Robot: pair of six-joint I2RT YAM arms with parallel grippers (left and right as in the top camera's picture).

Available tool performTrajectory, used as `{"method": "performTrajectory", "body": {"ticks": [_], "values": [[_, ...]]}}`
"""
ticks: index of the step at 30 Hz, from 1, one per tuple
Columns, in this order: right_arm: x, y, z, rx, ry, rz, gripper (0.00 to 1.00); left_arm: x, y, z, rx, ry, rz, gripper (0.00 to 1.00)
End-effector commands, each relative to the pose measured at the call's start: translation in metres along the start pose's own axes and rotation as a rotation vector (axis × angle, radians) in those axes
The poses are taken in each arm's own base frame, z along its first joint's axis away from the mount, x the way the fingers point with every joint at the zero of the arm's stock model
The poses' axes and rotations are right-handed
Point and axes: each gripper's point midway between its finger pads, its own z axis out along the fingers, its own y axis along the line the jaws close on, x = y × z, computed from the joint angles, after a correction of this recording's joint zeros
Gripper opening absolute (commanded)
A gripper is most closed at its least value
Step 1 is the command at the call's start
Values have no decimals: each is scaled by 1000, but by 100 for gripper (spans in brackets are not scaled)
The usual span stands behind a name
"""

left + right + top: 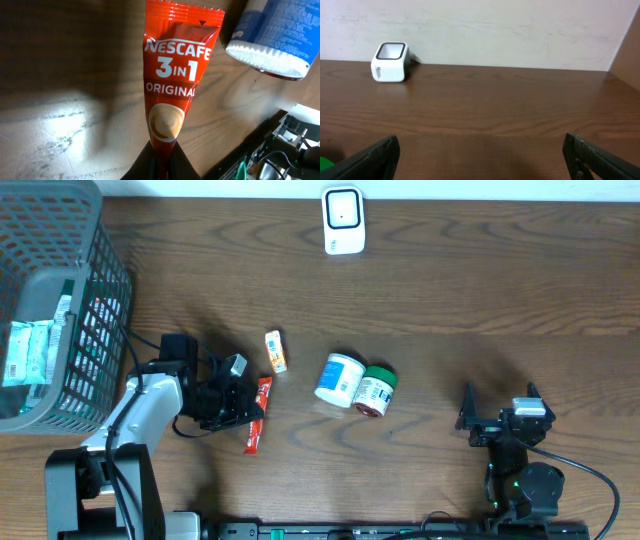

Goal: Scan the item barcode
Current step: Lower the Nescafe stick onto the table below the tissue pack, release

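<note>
1. Overhead: the left gripper [238, 406] is clamped on the middle of the red coffee sachet [257, 418], just left of the two jars [340, 379]. The scanner [343, 220] sits well away at the far edge.
2. Left wrist: jaws pinched tight on the sachet's middle, Nescafé print facing the camera.
3. Right wrist: the right gripper [480, 155] is spread wide and holding nothing, with the scanner [390, 62] far off to the left.

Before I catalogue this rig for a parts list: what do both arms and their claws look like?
Left arm: pale grey link, black joints, looped black cables; left claw black. Right arm: black, pale block on top, trailing black cable; right claw dark.
</note>
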Motion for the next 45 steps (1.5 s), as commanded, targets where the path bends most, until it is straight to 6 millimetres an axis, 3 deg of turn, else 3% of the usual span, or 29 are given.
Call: {"method": "performTrajectory", "body": {"ticks": [1,23,35,38,40,42,45], "values": [[2,3,0,-11,5,-5,99,-1,-2,2,17,-3,-2,8],[2,3,0,-11,5,-5,99,-11,-11,14,-18,-24,118,8],[2,3,0,-11,6,-5,99,-5,-10,14,-19,1,102,8],[2,3,0,-12,5,-5,99,-3,-10,14,-19,6,98,24],[2,3,0,-11,5,-5,99,-3,-10,14,-19,6,98,28],[2,3,0,-11,5,-5,99,-3,-10,14,-19,6,97,40],[2,3,0,-11,6,-5,99,-4,-10,14,-19,5,98,50]]}}
